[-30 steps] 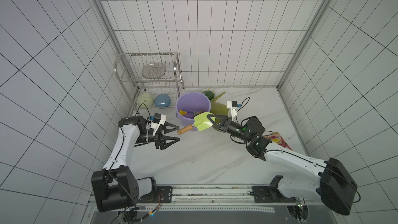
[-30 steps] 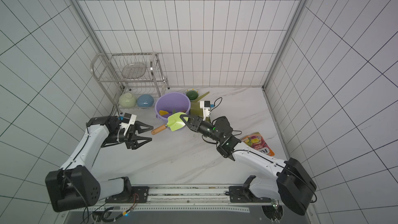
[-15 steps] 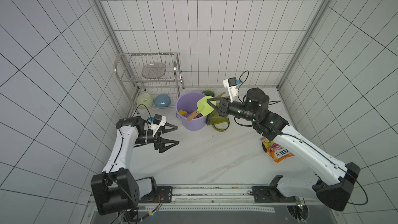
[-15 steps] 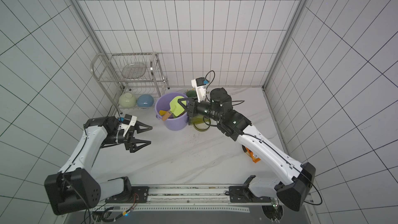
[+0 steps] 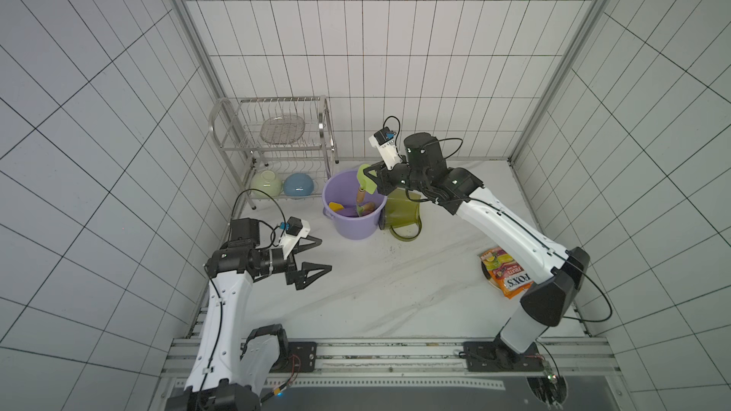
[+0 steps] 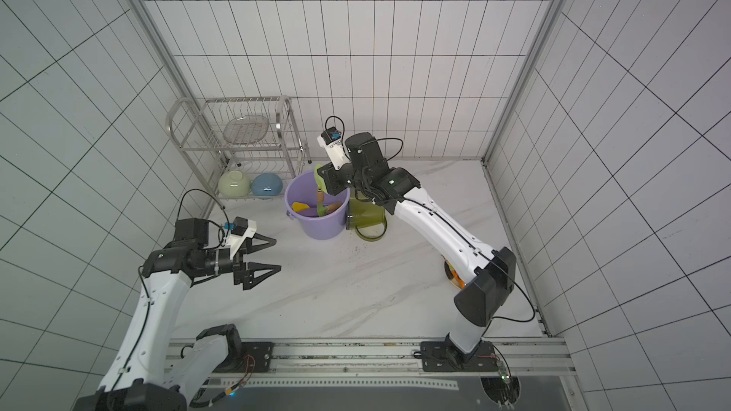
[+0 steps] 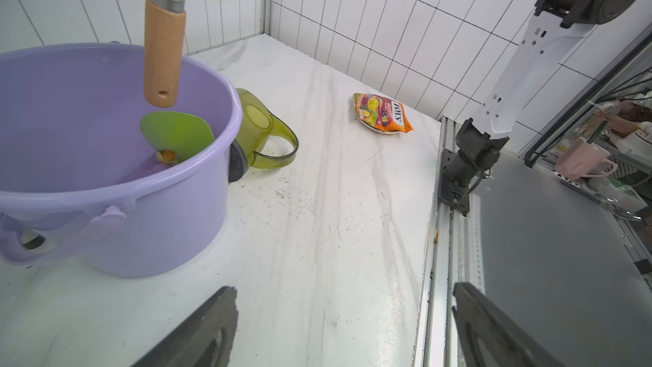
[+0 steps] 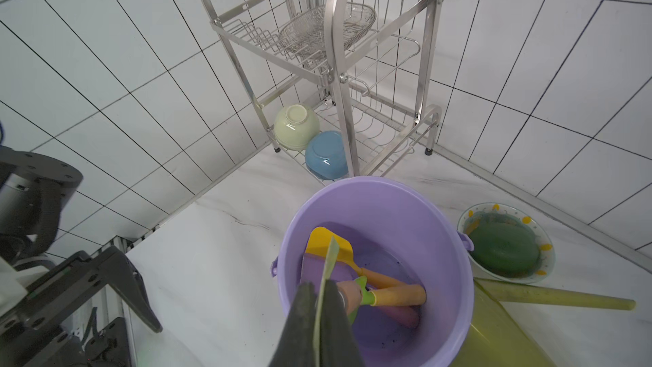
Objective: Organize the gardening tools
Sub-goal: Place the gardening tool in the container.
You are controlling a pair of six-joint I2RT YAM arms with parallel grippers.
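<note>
The right pincer [image 8: 320, 285] is clamped tight on the blade of the pale trowel [image 5: 366, 180]. In the right wrist view the blade sits edge-on between the two fingers [image 8: 303, 315]. The trowel hangs upright over the bucket [image 5: 356, 227], blade up and wooden handle down. In the left wrist view the handle's end is inside the bucket's mouth, clear of the tools beneath it. On the bucket's floor lie the yellow trowel [image 8: 326, 241], the purple trowel [image 8: 402, 314] and the green trowel [image 7: 176, 134], their handles crossing. The can [image 5: 401, 211] rests on the counter [image 5: 395, 290] against the bucket's wall, on the right arm's side.

The left pincer [image 5: 323, 253] is spread wide, holds nothing and touches nothing. It hovers above bare counter, near the bucket but apart from it, with its fingers pointing toward the right arm's side.

A packet [image 5: 506, 272] lies on a plate by the right arm's lower link. The rack [image 5: 277, 140] stands in the far corner, with a pale green bowl [image 5: 266, 183] and a blue bowl [image 5: 298, 185] on its lower shelf
</note>
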